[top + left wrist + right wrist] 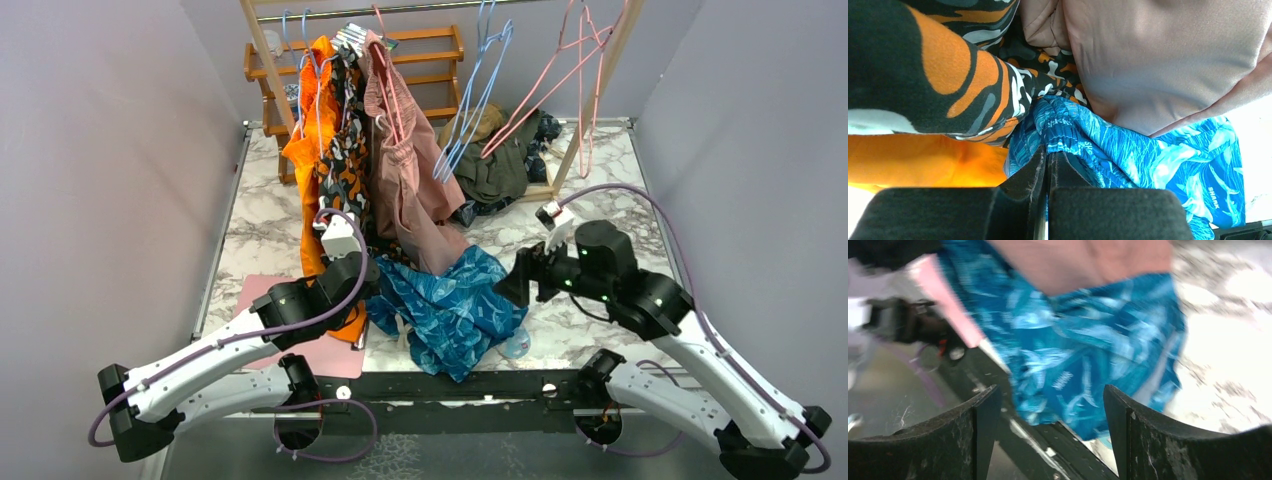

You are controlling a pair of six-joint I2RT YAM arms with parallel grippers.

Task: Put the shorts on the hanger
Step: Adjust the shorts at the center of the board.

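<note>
The teal-blue shark-print shorts [455, 305] hang bunched over the table's front edge, below the rail. My left gripper [370, 285] is shut on their gathered waistband; the left wrist view shows the closed jaws [1048, 157] pinching the blue fabric [1158, 155]. My right gripper [508, 285] is open and empty, just right of the shorts. In the blurred right wrist view its fingers [1050, 405] stand wide apart with the shorts [1083, 350] ahead of them. Thin empty pink hangers [583, 60] hang on the rail at the back right.
Orange-black patterned shorts [338, 140] and dusty-pink shorts [410, 185] hang from the rail right above the left gripper. Light blue hangers [483, 80] hang mid-rail. A dark clothes pile [500, 165] and a wooden shelf [430, 55] stand behind. A pink mat [325, 355] lies front left.
</note>
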